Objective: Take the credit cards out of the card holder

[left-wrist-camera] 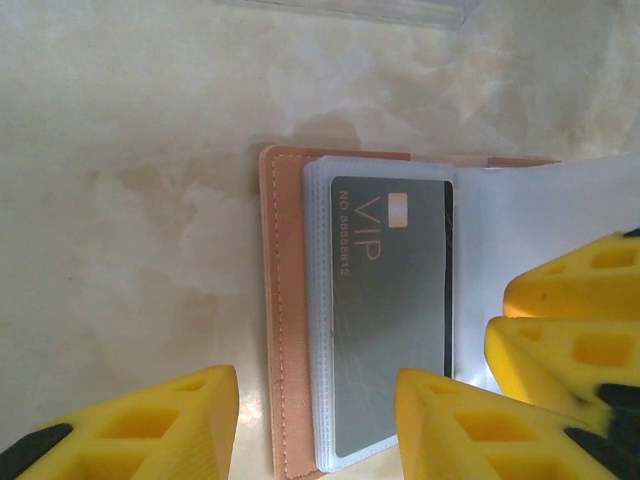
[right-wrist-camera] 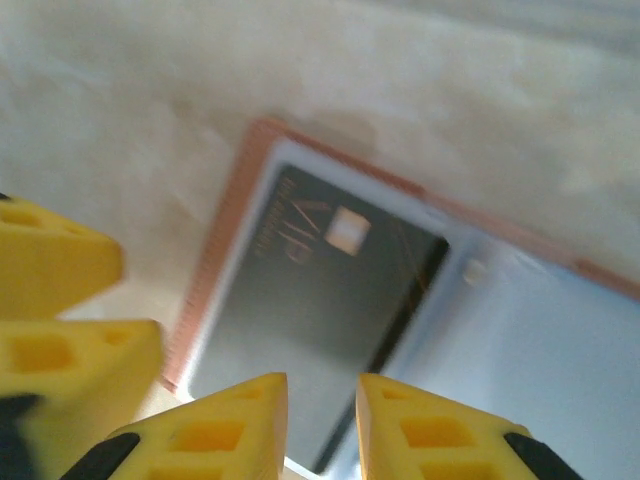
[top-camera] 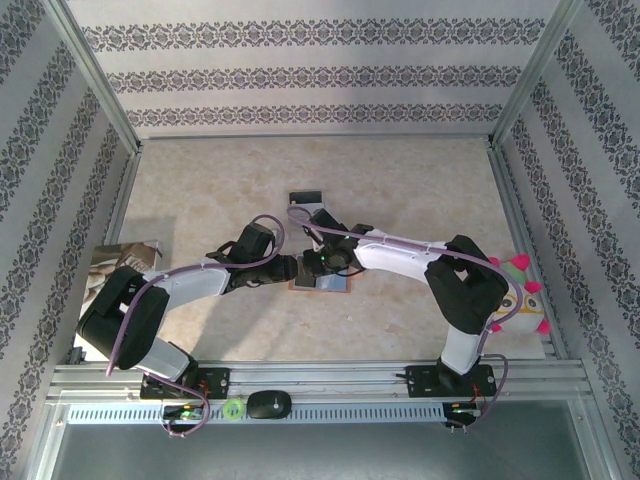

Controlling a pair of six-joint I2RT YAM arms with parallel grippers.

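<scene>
Card holder [top-camera: 335, 286], top view: lies open near mid-table, tan edge and blue-grey panel showing under both grippers. Left gripper [top-camera: 300, 272] over it from the left, right gripper [top-camera: 322, 270] from the right, tips close together. Clear case with black end [top-camera: 305, 200] just beyond, on the far side.

Left wrist view: holder flat on the marbled table [left-wrist-camera: 130, 180], leather cover on the left, stack of clear sleeves [left-wrist-camera: 322, 300] on top, dark VIP card [left-wrist-camera: 395, 330] inside the uppermost. Left claw released: one yellow finger above bare table left of the leather edge, the other above the card's near corner, wide gap between. Right claw's fingers at the right, by a lifted clear leaf.

Right wrist view, blurred: card and holder beneath. Right fingers narrowly apart at the card's near edge; cannot tell whether pinching a sleeve or free.
</scene>
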